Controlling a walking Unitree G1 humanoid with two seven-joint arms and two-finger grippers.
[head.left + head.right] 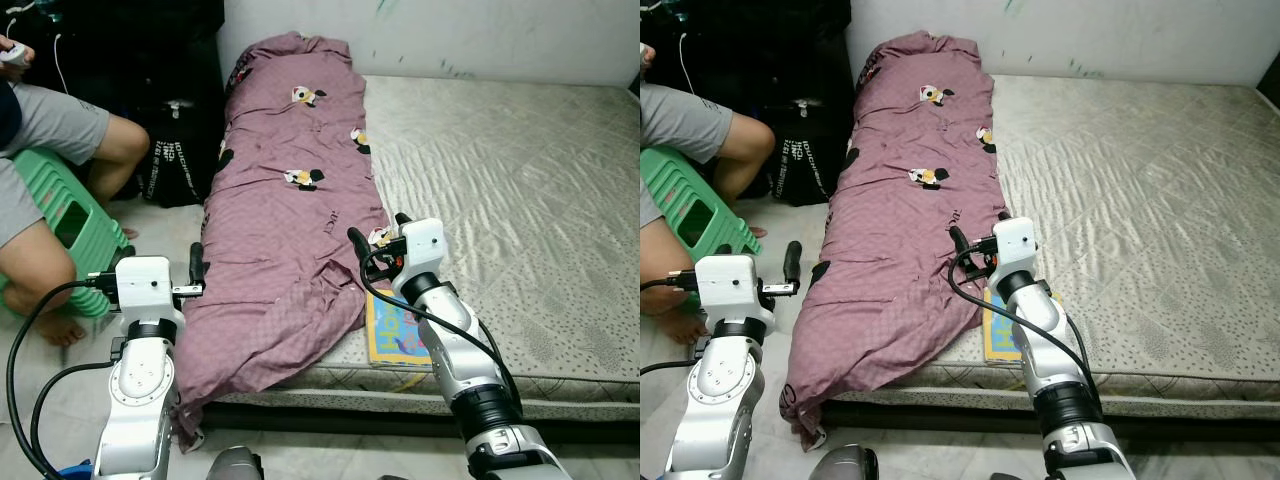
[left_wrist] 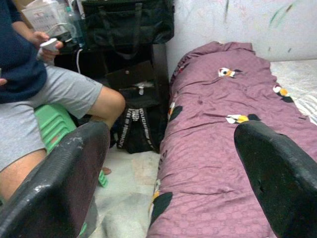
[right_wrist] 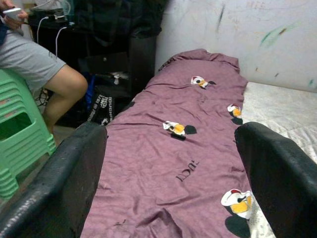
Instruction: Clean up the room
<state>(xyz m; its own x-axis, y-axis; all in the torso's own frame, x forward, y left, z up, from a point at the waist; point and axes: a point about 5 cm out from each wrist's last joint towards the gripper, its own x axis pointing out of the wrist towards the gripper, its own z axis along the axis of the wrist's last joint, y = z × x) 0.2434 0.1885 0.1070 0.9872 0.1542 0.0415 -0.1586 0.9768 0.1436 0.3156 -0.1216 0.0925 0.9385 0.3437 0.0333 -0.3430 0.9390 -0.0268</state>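
A purple blanket point(image 1: 290, 200) with small cartoon prints lies lengthwise along the left side of a grey mattress point(image 1: 500, 180), its near end hanging over the front corner. A colourful book point(image 1: 395, 330) lies on the mattress by the front edge, just beside the blanket's right hem. My right gripper point(image 1: 380, 232) hovers open just above that hem, nothing between its fingers point(image 3: 277, 178). My left gripper point(image 1: 195, 272) is open beside the blanket's left edge, off the mattress, with its fingers point(image 2: 64, 178) pointing along the bed.
A person point(image 1: 50, 130) sits on a green plastic stool point(image 1: 60, 215) to my left, holding a small device. A black bag point(image 1: 180, 160) stands on the floor between the stool and the bed. The wall point(image 1: 450, 30) runs behind the mattress.
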